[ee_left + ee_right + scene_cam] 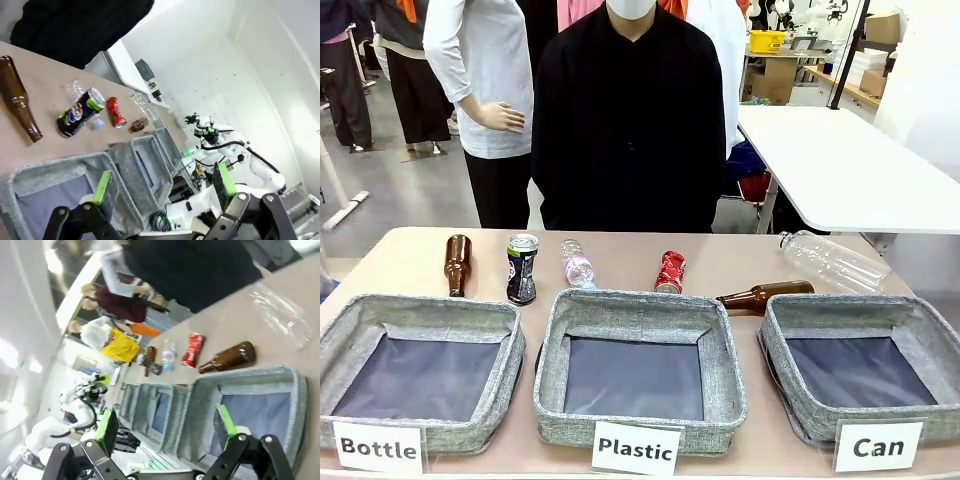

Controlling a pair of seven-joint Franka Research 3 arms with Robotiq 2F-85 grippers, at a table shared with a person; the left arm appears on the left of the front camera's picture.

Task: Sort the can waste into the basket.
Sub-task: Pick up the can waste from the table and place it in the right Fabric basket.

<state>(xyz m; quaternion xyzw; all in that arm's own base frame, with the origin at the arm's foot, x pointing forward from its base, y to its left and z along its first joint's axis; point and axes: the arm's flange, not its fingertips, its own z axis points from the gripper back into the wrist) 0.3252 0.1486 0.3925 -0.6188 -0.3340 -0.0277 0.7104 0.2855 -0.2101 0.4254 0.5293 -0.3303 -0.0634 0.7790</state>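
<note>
The black-and-silver can (521,268) stands upright on the table behind the gap between the left and middle baskets; it also shows in the left wrist view (80,112). The crushed red can (670,271) lies behind the middle basket, and both wrist views catch it (115,111) (192,349). The "Can" basket (861,324) sits at the front right, its dark lining bare (296,390). My left gripper (165,189) is open, out of the front view. My right gripper (165,428) is open, out of the front view. Neither holds anything.
The "Bottle" basket (420,318) and the "Plastic" basket (636,312) sit left and middle. Brown glass bottles (457,264) (764,295) and clear plastic bottles (577,264) (834,261) lie along the far side. A person in black (630,120) stands behind the table.
</note>
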